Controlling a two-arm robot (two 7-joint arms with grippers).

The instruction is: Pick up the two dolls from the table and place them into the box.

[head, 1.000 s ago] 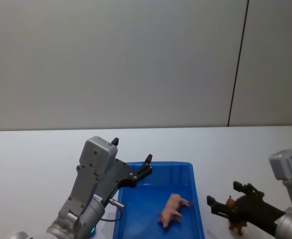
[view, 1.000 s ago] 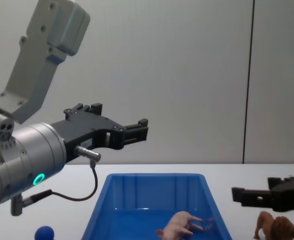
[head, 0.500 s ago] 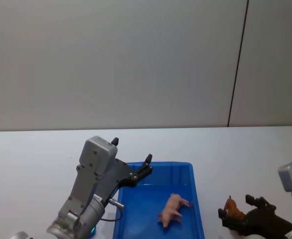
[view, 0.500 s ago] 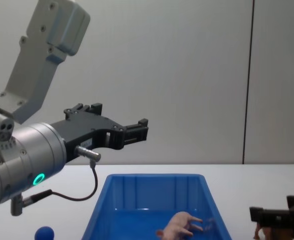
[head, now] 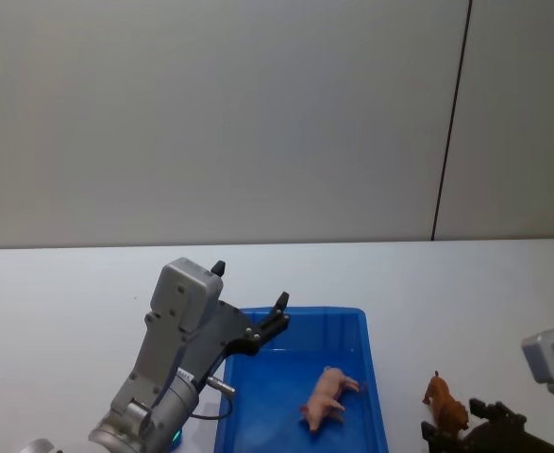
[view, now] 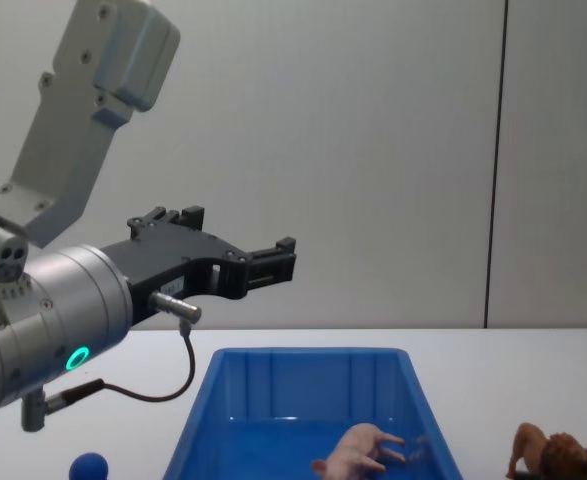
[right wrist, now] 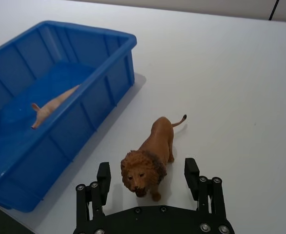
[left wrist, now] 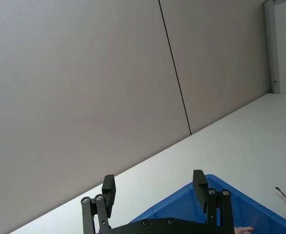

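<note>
The pale pink pig (head: 328, 396) lies on its side inside the blue box (head: 300, 311), also seen in the chest view as pig (view: 368, 450) in box (view: 303, 353). The brown lion (right wrist: 150, 156) stands upright on the white table just right of the box (right wrist: 104, 83). My right gripper (right wrist: 147, 169) is open, with one finger on each side of the lion's head, not touching it. In the head view the lion (head: 444, 406) stands just beyond that gripper (head: 461, 425). My left gripper (head: 250, 285) hangs open and empty above the box's left rim.
A small blue ball (view: 90, 466) sits on the table left of the box. A plain grey wall with a dark vertical seam stands behind. Bare white table stretches to the right of the lion and behind the box.
My right gripper has dropped and drawn back toward me, so the lion now shows beyond its fingers. The lion, the pig and the left arm have stayed in place.
</note>
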